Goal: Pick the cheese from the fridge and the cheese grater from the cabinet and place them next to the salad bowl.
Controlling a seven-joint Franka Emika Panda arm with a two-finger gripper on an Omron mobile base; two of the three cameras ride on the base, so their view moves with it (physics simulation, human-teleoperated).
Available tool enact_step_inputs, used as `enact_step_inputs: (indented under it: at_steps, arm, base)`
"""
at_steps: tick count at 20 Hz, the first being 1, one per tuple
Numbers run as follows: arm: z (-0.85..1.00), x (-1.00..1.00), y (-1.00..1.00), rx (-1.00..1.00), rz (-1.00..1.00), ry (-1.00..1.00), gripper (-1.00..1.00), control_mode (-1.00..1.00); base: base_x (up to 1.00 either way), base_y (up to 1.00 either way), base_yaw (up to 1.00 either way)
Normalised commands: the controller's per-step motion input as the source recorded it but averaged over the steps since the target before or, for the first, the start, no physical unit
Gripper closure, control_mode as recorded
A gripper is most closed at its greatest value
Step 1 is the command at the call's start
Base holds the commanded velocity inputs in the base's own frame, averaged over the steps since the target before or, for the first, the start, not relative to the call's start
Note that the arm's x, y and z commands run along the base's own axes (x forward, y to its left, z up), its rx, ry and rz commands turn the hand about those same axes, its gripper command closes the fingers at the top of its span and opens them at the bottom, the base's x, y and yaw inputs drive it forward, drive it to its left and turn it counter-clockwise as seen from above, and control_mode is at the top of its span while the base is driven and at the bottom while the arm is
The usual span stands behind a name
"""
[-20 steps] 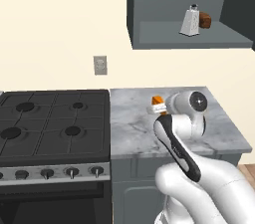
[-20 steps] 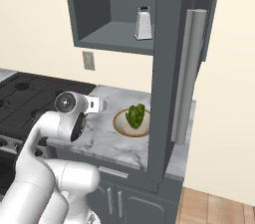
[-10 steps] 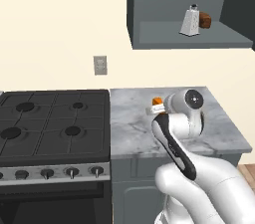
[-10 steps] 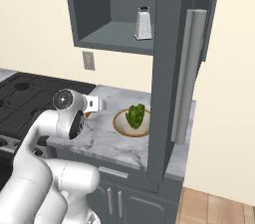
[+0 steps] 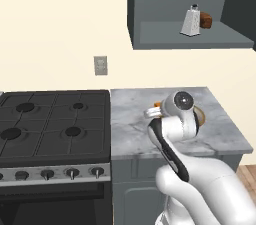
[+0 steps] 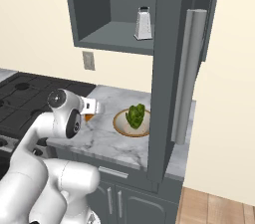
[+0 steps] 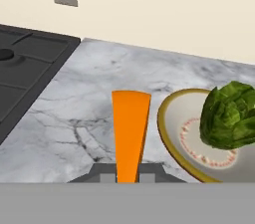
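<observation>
My gripper [image 7: 127, 177] is shut on the cheese [image 7: 130, 133], an orange wedge that sticks out forward between the fingertips, low over the marble counter [image 7: 74, 118]. The salad bowl [image 7: 172, 133], tan with a green leafy lump [image 7: 230, 115], lies just right of the wedge. From the base, the gripper [image 6: 92, 108] holds the cheese [image 6: 88, 117] left of the salad bowl [image 6: 121, 124]. In the left base view the cheese [image 5: 157, 104] peeks out beside the hand. The cheese grater [image 5: 190, 20] [image 6: 143, 24] stands on the shelf of the open cabinet [image 5: 150, 9].
A black gas stove [image 5: 50, 129] adjoins the counter on the left. A small brown lump [image 5: 205, 20] sits beside the grater. The cabinet's open door [image 6: 167, 68] with a silver bar handle [image 6: 188, 73] hangs out over the counter's right end. A wall outlet [image 5: 100, 65] is behind.
The hand with the cheese has sunk slightly toward the counter and the wrist has edged a little left. Bowl and grater have not moved.
</observation>
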Motion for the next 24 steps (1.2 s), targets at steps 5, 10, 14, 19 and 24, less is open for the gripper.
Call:
enact_step_inputs:
  at_steps: [5, 10, 14, 19, 24]
  arm:
    - [-0.43, 0.00, -0.02, 0.00, -0.06, 0.00, 1.00, -1.00]
    - [-0.28, 0.00, -0.03, 0.03, 0.00, -0.05, 1.00, -1.00]
    - [-0.29, 0.00, 0.00, 0.06, 0.00, -0.05, 1.00, -1.00]
    - [-0.46, 0.03, 0.00, 0.06, -0.06, -0.01, 1.00, -1.00]
    - [-0.60, 0.03, 0.00, 0.00, -0.08, 0.00, 1.00, -1.00]
  base:
    - [0.00, 0.00, 0.00]
    - [0.00, 0.00, 0.00]
    - [0.00, 0.00, 0.00]
    - [0.00, 0.00, 0.00]
    - [0.00, 0.00, 0.00]
